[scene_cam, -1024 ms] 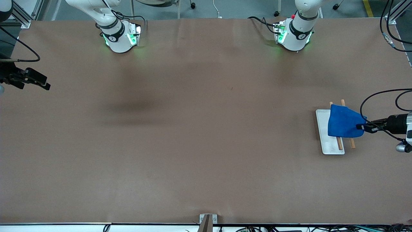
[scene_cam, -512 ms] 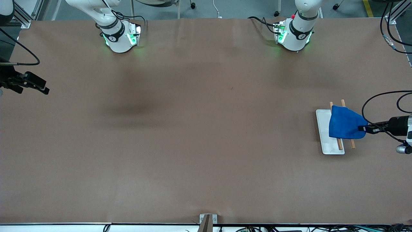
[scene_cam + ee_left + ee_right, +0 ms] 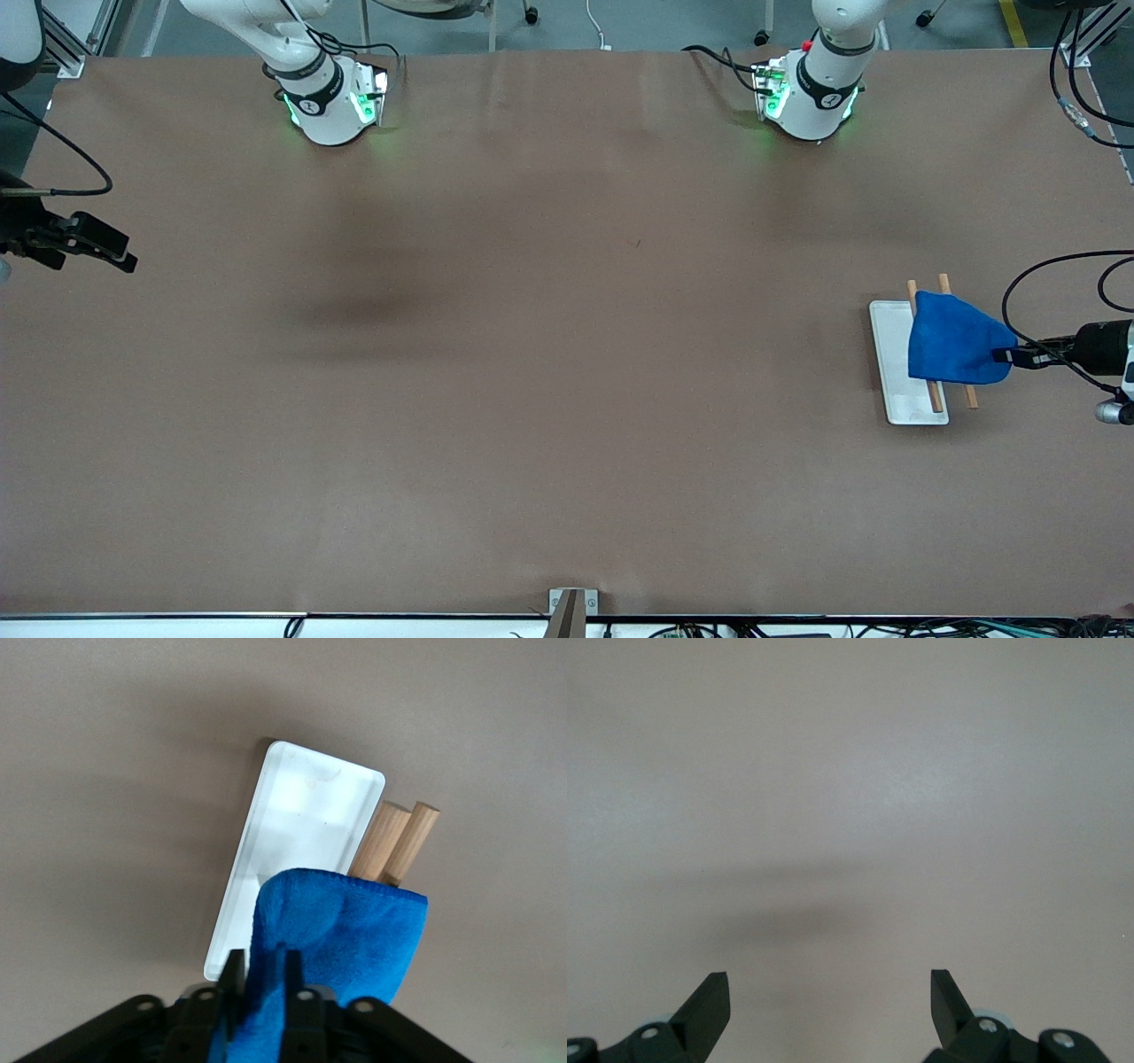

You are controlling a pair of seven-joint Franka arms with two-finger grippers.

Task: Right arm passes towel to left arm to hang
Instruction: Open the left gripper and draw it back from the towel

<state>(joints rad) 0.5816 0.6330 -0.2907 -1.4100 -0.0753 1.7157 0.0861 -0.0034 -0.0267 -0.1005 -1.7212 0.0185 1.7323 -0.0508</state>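
The blue towel (image 3: 957, 348) hangs draped over two wooden rods (image 3: 944, 283) of a small rack with a white base (image 3: 889, 354), near the left arm's end of the table. My left gripper (image 3: 1005, 356) is at the towel's edge. In the left wrist view the towel (image 3: 345, 930) covers the rods (image 3: 399, 837) above the white base (image 3: 301, 815). There the left gripper (image 3: 260, 970) is open a little, with a fold of towel still between its fingers. My right gripper (image 3: 121, 252) waits open over the right arm's end of the table, and it (image 3: 830, 979) holds nothing.
The bases of two other arms stand along the table edge farthest from the front camera. Black cables (image 3: 1045, 275) loop over the table beside the left wrist. A small metal bracket (image 3: 571, 607) sits at the edge nearest the camera.
The left gripper's fingers have parted on the towel, and the gripper has drawn back slightly toward the left arm's end of the table. The right gripper has drifted a little.
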